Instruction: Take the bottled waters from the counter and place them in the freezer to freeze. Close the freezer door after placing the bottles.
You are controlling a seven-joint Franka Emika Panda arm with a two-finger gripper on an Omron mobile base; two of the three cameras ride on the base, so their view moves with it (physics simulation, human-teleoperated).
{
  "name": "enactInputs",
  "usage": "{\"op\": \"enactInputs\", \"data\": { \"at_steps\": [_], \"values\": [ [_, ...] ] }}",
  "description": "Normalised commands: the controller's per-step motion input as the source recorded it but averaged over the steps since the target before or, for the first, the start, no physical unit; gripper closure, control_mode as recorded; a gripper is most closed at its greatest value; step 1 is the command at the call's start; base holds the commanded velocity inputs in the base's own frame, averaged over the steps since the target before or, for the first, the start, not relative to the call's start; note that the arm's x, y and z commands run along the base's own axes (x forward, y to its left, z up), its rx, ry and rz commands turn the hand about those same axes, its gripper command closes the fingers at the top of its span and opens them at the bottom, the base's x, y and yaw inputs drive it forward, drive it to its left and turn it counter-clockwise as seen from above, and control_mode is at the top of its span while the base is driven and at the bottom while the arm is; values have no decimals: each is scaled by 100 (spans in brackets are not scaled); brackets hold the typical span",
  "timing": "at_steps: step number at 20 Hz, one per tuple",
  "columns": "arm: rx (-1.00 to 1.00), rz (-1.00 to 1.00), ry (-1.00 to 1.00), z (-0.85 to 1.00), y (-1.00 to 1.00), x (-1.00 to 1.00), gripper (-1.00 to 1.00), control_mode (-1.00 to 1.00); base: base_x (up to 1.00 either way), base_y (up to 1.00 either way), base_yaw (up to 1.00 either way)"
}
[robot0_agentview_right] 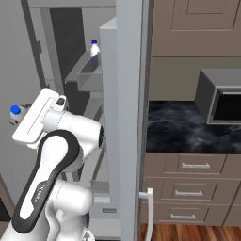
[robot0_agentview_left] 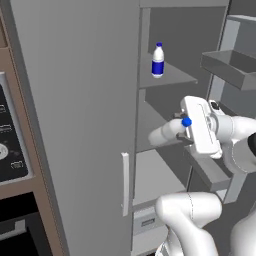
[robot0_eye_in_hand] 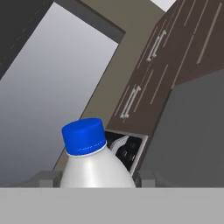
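Note:
One bottled water point(robot0_agentview_left: 158, 61) with a blue label band stands upright on an upper shelf of the open freezer point(robot0_agentview_left: 165, 100); it also peeks out behind the door bins point(robot0_agentview_right: 94, 48). My gripper point(robot0_agentview_left: 175, 129) is shut on the other bottled water point(robot0_agentview_left: 164, 133), which lies tilted in front of the middle shelf with its blue cap point(robot0_agentview_left: 186, 121) toward the hand. In the hand view this bottle point(robot0_eye_in_hand: 96, 168) sits between the fingertips point(robot0_eye_in_hand: 43, 177), cap up. The freezer door point(robot0_agentview_right: 127, 117) is swung wide open, its bins point(robot0_agentview_left: 230, 65) to the right of my hand. The counter point(robot0_agentview_right: 188, 127) lies right of the door.
A closed plain grey door point(robot0_agentview_left: 75, 125) with a pale handle point(robot0_agentview_left: 125, 184) flanks the freezer on the left, with the wall oven point(robot0_agentview_left: 10, 145) beyond it. A microwave point(robot0_agentview_right: 219, 96) stands on the counter above the drawers point(robot0_agentview_right: 188, 193). A lower door bin point(robot0_agentview_left: 210, 170) juts out under my wrist.

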Motion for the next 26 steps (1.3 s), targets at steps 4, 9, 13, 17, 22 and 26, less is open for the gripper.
{"op": "enactInputs", "data": {
  "at_steps": [4,9,13,17,22,26],
  "values": [
    [0,0,0,0,0,0,100,100,-29,-2,-1],
    [0,0,0,0,0,0,100,100,-19,-70,-4],
    [0,0,0,0,0,0,100,100,-32,-70,-2],
    [0,0,0,0,0,0,100,100,-89,18,0],
    [0,0,0,0,0,0,100,100,-35,6,-7],
    [0,0,0,0,0,0,100,100,24,23,-6]
  ]
}}
